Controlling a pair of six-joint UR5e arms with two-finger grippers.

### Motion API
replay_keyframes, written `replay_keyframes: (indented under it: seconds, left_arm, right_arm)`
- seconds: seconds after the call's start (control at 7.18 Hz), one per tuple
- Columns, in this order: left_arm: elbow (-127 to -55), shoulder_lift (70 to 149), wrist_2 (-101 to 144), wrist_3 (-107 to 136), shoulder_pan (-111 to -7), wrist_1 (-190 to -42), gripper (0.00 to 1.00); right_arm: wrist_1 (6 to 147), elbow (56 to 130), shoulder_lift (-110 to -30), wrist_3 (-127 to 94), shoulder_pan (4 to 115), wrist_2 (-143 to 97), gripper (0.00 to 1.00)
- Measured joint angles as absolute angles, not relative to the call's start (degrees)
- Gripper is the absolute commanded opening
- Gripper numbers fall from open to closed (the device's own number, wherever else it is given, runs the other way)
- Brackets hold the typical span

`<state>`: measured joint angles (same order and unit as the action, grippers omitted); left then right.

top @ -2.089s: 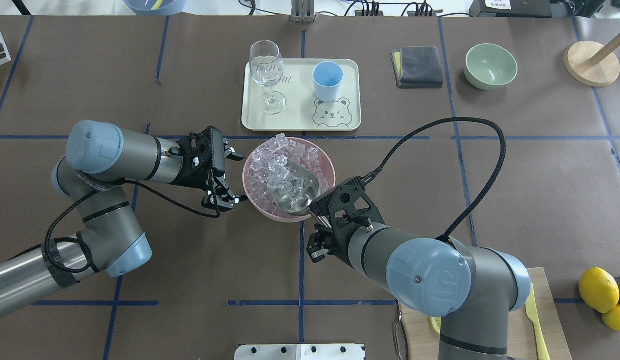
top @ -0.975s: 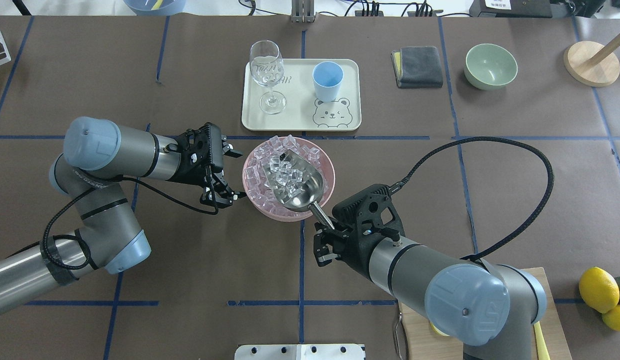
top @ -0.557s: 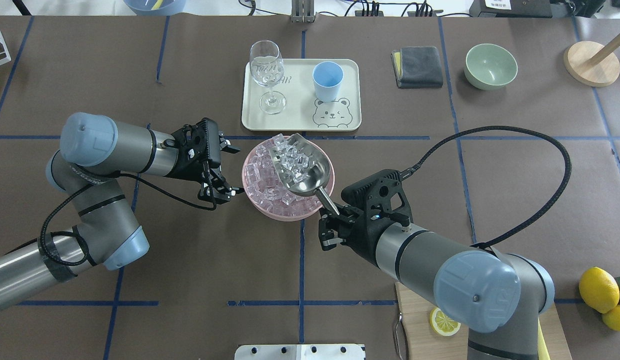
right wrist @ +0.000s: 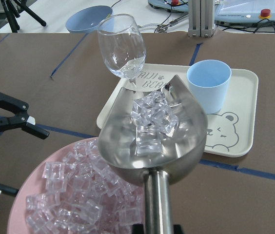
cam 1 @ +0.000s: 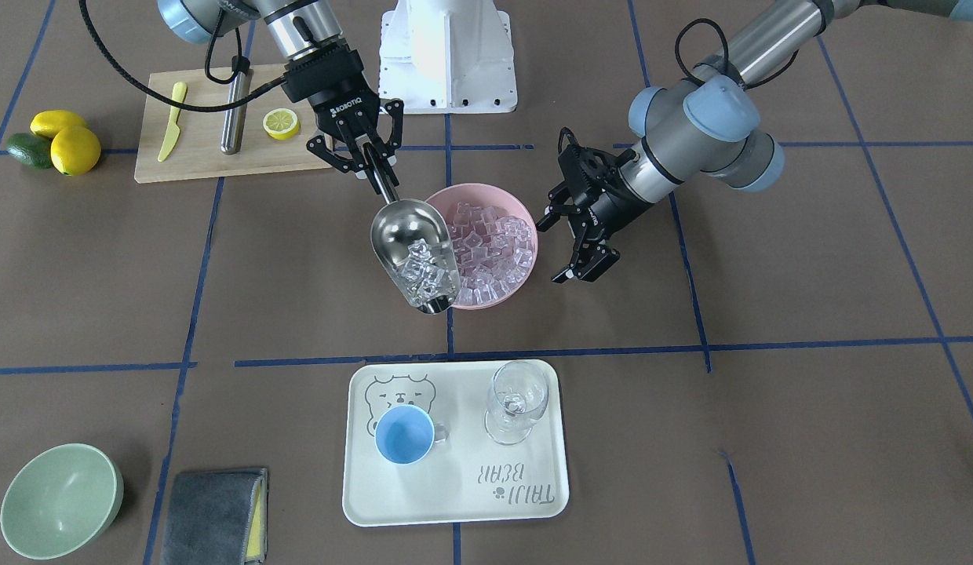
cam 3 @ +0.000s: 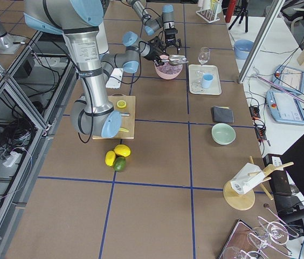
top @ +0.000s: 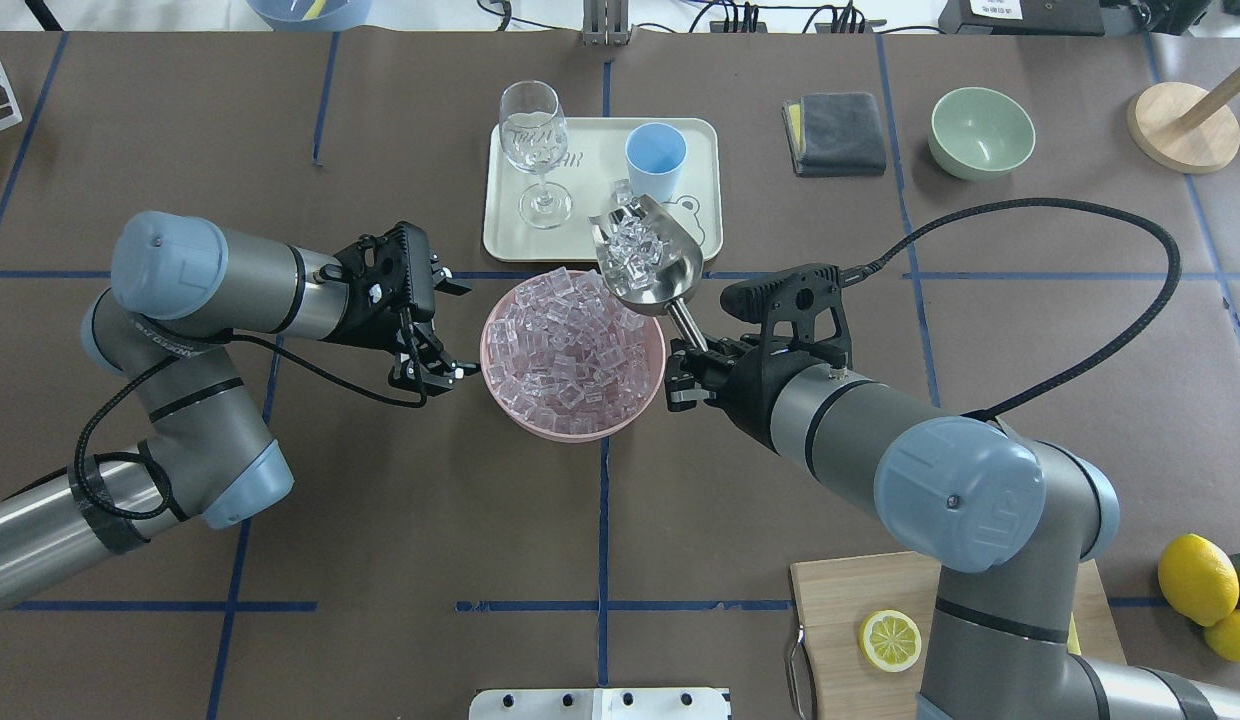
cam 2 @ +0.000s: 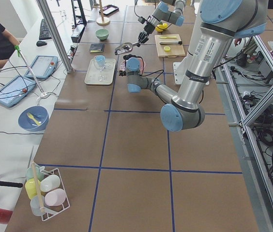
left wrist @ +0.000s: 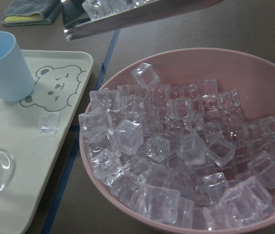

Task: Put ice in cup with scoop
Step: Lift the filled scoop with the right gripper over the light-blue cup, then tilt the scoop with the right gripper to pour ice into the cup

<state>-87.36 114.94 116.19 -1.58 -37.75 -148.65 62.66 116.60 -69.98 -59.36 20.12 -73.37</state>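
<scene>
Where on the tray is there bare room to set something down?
Along the operator-side edge of the tray, beyond the cup and wine glass, and in the gap between them. The bear-print side is crowded: a stray ice cube, with the loaded scoop nearby.

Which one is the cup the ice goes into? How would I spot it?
Find the cream tray with the bear drawing, next to the pink bowl. The cup stands on it beside a clear wine glass: small, light blue, no stem.
</scene>
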Motion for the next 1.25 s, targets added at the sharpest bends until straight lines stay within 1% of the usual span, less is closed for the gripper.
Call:
replay_keyframes:
  seconds: [0.28,0.84,0.97,1.25]
  left_arm:
    - [-87.36,114.88,116.19,-1.58,-37.94,-148.63,1.0]
    - [-87.36,114.87,116.19,-1.58,-38.05,-148.67,1.0]
    - [-87.36,114.87,116.17,-1.58,-38.05,-148.66,1.0]
    - [-87.34,114.87,116.11,-1.58,-38.06,-148.66,1.0]
  right_arm:
    - [62.69,113.45,-68.25,-61.07,23.24,-73.92,0.0]
    - [64.14,102.28,-60.61,-61.48,31.9,-81.71,0.0]
    - [66.54,101.35,-59.47,-61.09,32.8,-84.0,0.0]
    - [72.73,102.99,-58.39,-60.58,34.18,-89.64,0.0]
